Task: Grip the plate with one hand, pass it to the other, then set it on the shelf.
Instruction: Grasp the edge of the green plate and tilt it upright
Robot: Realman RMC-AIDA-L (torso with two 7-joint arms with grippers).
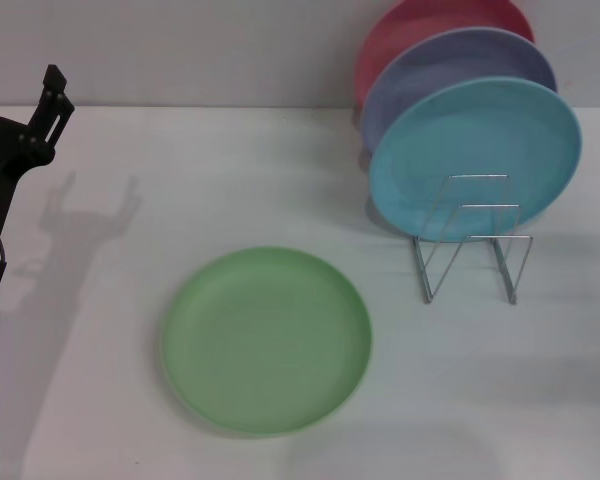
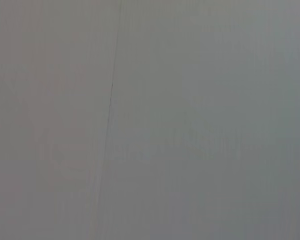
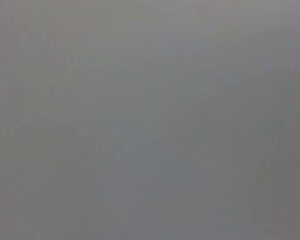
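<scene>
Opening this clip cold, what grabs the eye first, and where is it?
The green plate lies flat and alone on the white table, near the front centre. Behind it to the right, blue, lavender and red plates stand on edge in the wire shelf, its front slots free. The left pincer waits at the far left edge.

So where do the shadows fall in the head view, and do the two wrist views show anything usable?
Head view: even light; the left gripper throws a soft shadow onto the table, and the green plate shows no glare. Left wrist view: a blank grey surface with one thin dark line. Right wrist view: plain grey, nothing to make out.
</scene>
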